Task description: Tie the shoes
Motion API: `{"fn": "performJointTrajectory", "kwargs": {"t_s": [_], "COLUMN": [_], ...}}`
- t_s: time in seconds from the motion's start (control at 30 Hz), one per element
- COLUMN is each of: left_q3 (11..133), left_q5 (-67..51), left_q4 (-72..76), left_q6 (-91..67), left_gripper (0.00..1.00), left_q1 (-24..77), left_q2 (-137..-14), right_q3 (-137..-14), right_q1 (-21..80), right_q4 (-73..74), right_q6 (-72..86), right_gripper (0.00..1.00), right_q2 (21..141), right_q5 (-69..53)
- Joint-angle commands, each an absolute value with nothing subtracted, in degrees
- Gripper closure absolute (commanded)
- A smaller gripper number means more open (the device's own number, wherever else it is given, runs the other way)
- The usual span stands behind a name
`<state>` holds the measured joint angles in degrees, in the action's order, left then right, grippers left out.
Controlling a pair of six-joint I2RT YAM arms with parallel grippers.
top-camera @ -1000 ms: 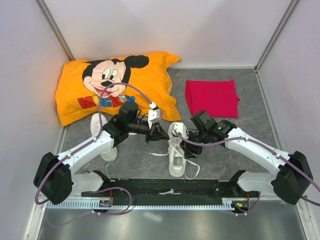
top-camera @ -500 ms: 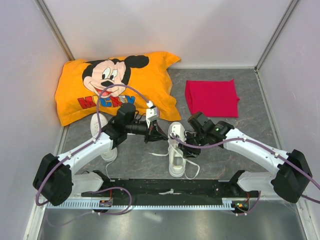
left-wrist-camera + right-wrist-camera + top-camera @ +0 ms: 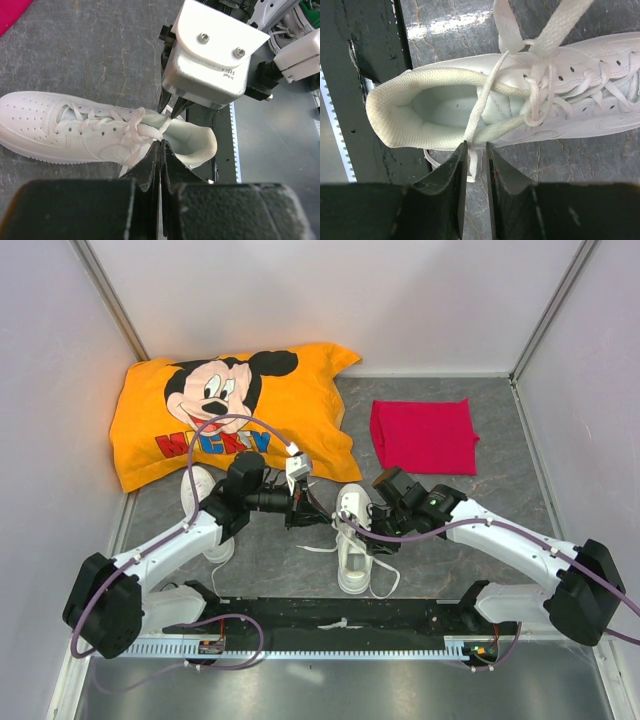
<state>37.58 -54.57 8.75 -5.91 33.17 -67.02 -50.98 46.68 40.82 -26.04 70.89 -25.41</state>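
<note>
One white shoe [image 3: 352,552] lies mid-table, heel toward me. It also shows in the left wrist view [image 3: 60,130] and the right wrist view [image 3: 580,110]. The second white shoe [image 3: 199,483] lies left, mostly hidden under my left arm. My left gripper [image 3: 318,510] is shut, its tips [image 3: 161,142] pinching a lace loop [image 3: 142,131] by the shoe's collar. My right gripper [image 3: 362,532] hovers at the heel side, jaws a narrow gap apart [image 3: 476,146]. A loose lace [image 3: 480,110] hangs between them without being pinched.
An orange Mickey pillow [image 3: 230,410] lies at the back left and a folded red cloth [image 3: 423,435] at the back right. The black base rail [image 3: 340,615] runs along the near edge. Walls close in on both sides.
My left gripper has stayed by the middle shoe's collar. My right gripper has stayed over the shoe's heel side. The shoes have stayed put.
</note>
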Motion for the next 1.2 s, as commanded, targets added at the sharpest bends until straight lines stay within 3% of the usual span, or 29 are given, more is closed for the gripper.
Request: {"fn": "performJointTrajectory", "kwargs": {"t_s": [0.0, 0.7, 1.17], "left_q3": [35.5, 33.2, 36.2], "left_q5": [-54.6, -50.4, -60.3], "left_q4": [11.8, 11.2, 18.8], "left_q6": [-12.4, -20.6, -25.0], "left_gripper": [0.99, 0.98, 0.98], "left_q1": [31.6, 29.8, 29.8], "left_q2": [-65.5, -73.6, -67.5], "right_q3": [-50.2, -50.4, -50.4], "right_q1": [47.0, 47.1, 47.1], "right_q4": [40.5, 41.3, 40.4], "right_q6": [-26.9, -27.3, -27.2], "right_gripper": [0.73, 0.77, 0.77], "right_q2": [69.5, 69.6, 71.1], "right_q5": [-24.4, -24.1, -23.5]}}
